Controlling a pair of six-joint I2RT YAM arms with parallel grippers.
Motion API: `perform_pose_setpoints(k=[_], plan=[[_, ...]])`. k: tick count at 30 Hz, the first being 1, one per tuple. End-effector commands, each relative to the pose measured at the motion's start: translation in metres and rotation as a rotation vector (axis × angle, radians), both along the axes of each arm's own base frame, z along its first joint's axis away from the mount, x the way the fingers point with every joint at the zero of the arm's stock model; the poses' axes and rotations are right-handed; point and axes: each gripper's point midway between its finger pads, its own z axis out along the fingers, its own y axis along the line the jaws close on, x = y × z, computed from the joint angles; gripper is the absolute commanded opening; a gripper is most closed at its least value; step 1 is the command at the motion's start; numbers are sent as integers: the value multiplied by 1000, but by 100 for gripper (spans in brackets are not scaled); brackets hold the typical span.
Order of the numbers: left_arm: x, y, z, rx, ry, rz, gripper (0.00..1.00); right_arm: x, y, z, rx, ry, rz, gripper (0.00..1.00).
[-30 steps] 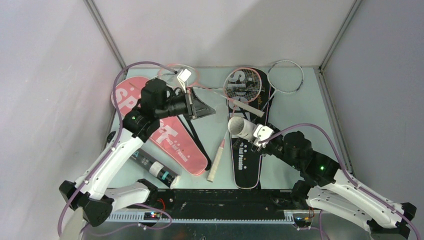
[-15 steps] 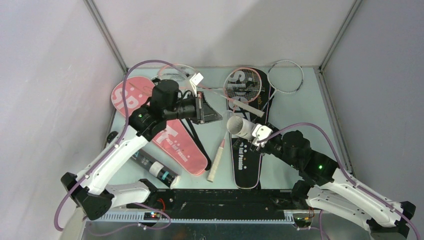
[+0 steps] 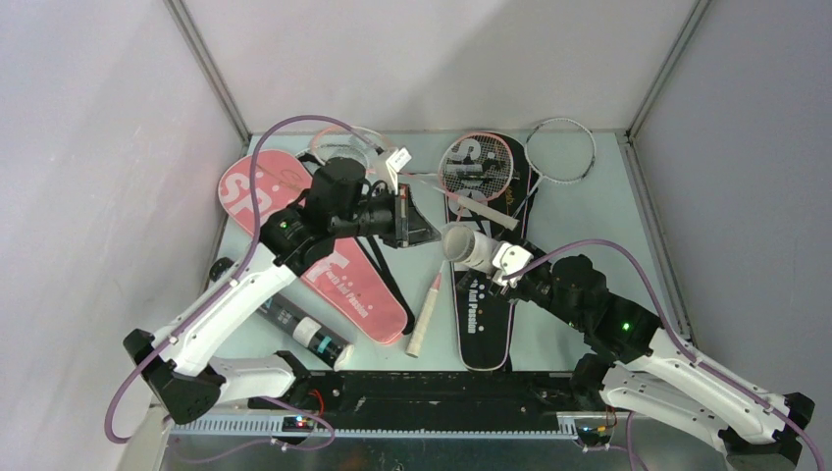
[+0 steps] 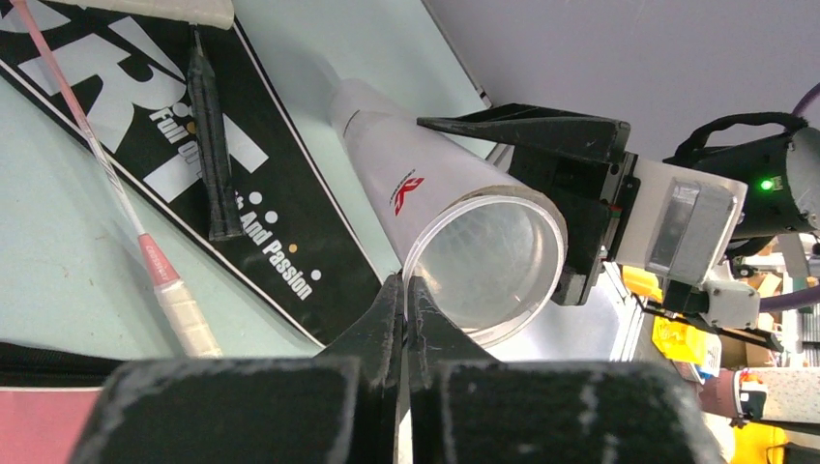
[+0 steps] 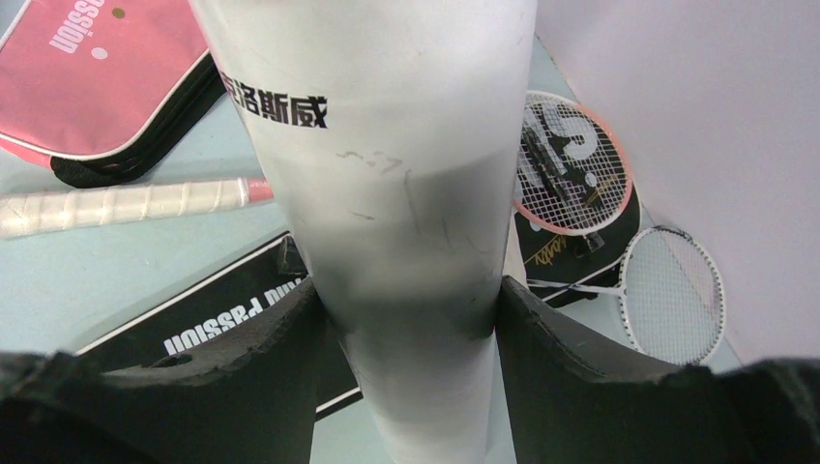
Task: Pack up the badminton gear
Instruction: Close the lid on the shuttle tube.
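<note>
Holding the white shuttle tube (image 5: 387, 145) in my right claw (image 5: 416, 358), I have the jaws spread wide around its body, one pad on each side. The tube hangs tilted over the middle of the table, above the black SPORT cover (image 3: 481, 314), with its open mouth turned toward my left claw (image 4: 404, 290). That claw is pinched fully shut, its tips right at the mouth's near rim, and I see the clear lid's rim between them.

The tube looks light, hollow and thin-walled, so I judge it would dent under a hard squeeze. Its smooth skin could slide or twist in the pads. The body well back from the mouth is the place to grip, since the bare rim looks weakest. A black shuttle tube (image 3: 299, 329) lies by the table's near left edge.
</note>
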Motion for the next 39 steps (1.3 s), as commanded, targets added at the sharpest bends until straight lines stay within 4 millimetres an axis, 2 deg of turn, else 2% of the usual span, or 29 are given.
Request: perform_pose_setpoints(k=[1,23,33,39], plan=[[1,-1,13,13,-66,7,0,4,6,27,66,-73,6,52],[0,-8,7,75,-75,9,0,4,9,18,43,-46,19,53],[6,-2,-1,151,-94,52,0,3,10,19,51,-45,25,53],[5,-4,0,157,-97,48,16,2,10,19,51,-44,28,53]])
